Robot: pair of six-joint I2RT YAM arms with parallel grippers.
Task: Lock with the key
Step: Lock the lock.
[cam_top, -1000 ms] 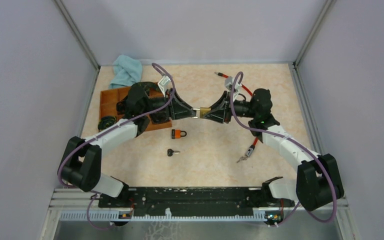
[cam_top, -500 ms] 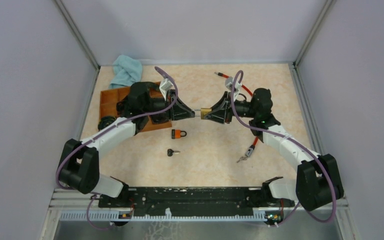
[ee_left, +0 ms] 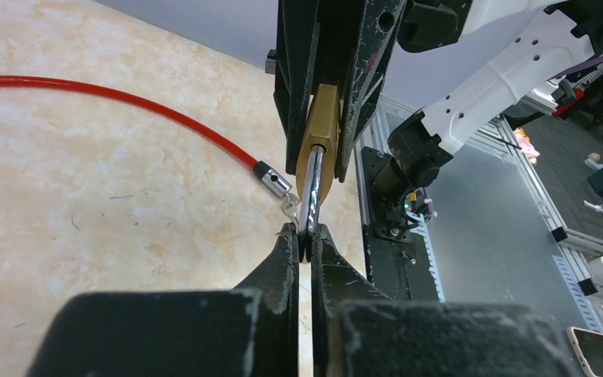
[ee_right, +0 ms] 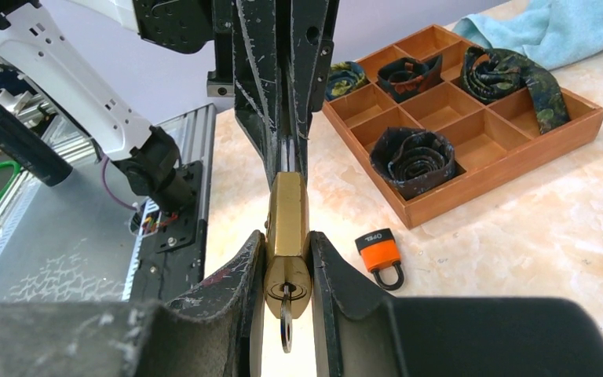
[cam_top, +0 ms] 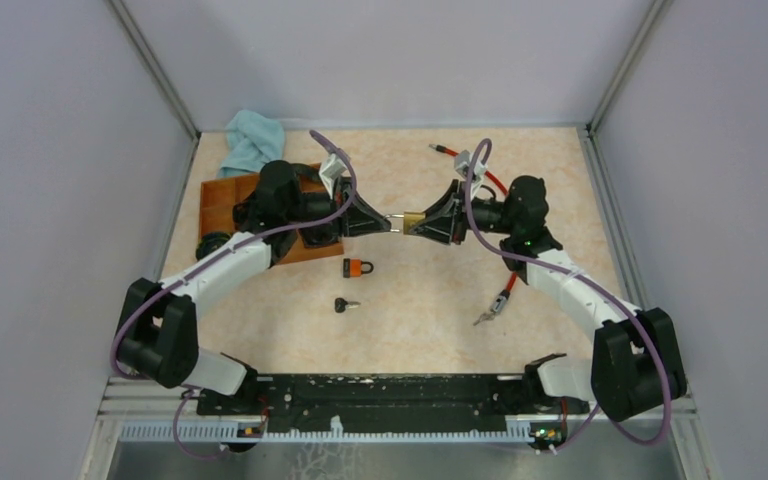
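A brass padlock (cam_top: 413, 220) hangs in the air between my two grippers at mid-table. My right gripper (cam_top: 424, 221) is shut on its body (ee_right: 286, 224). A small key (ee_right: 285, 323) sticks out of the keyhole at the body's near end, between the right fingers. My left gripper (cam_top: 388, 221) is shut on the silver shackle (ee_left: 311, 196), which comes out of the brass body (ee_left: 319, 137). In the left wrist view the left fingertips (ee_left: 307, 239) pinch the shackle's bend. The two grippers face each other tip to tip.
An orange padlock (cam_top: 358, 267) and a black-headed key (cam_top: 345, 305) lie on the table in front of the grippers. A wooden compartment tray (cam_top: 222, 200) with rolled ties stands at the left, a blue cloth (cam_top: 253, 140) behind it. A red cable (cam_top: 488, 178) lies under the right arm.
The left gripper has closed, and a short piece of silver shackle shows between the grippers. The left wrist has turned a little. Both now hold the padlock.
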